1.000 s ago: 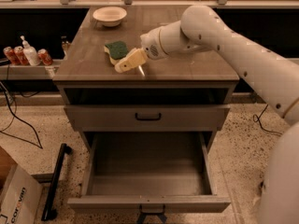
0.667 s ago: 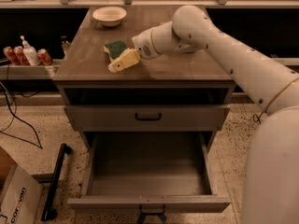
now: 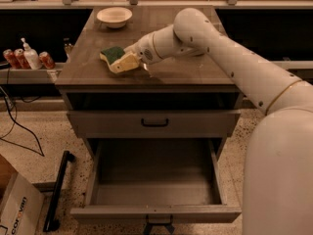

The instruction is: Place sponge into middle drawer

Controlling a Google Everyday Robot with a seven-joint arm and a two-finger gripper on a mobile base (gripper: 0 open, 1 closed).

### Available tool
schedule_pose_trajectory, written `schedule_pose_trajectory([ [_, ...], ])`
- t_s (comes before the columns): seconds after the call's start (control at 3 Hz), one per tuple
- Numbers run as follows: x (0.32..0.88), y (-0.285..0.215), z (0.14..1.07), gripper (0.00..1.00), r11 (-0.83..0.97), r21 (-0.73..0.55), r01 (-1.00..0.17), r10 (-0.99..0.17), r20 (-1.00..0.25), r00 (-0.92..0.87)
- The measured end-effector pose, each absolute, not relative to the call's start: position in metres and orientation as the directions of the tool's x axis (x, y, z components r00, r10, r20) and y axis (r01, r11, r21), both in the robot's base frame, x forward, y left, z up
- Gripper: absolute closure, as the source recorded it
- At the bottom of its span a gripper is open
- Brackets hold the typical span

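Grey-brown counter (image 3: 195,73), sponge (image 3: 112,54) left of centre on it, green face up, gripper (image 3: 123,62) at its near right edge, grasp cannot be told, white bowl (image 3: 114,16) far left, shut drawer front (image 3: 154,123) beneath, middle drawer (image 3: 156,175) open below, cans (image 3: 14,58) on left shelf.

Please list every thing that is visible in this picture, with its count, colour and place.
yellow foam kitchen sponge with dark green face: one, yellow and green, left part of cabinet top, at the pincer
round shallow bowl: one, cream, back left of top
wooden cabinet top: one, grey-brown, centre
shallow drawer front with black bar handle: one, grey, closed, under the top
deep box drawer: one, grey, pulled open below
drink cans: three, red, left shelf
pump bottle: one, white, among the cans
cardboard box: one, floor, bottom left
black bar: one, floor, left of drawer
robot arm: one, white, from the right
pincer: one, cream, against the sponge
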State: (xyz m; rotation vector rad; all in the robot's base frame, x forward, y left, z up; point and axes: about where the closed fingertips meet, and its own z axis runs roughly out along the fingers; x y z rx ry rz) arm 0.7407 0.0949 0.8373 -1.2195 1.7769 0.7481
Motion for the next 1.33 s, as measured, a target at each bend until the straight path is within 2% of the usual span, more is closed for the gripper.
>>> schedule_pose_trajectory([
  [0.67,0.731,0.082,0.849,0.92,0.357,0.002,-0.934,-0.454,-0.873,-0.176],
  [1.0,0.708,0.059,0.874,1.00,0.340,-0.032,-0.940,-0.458,-0.878,-0.136],
  [1.33,0.658,0.030,0.893,1.00,0.289,-0.026,-0.957,-0.437,-0.893,-0.108],
])
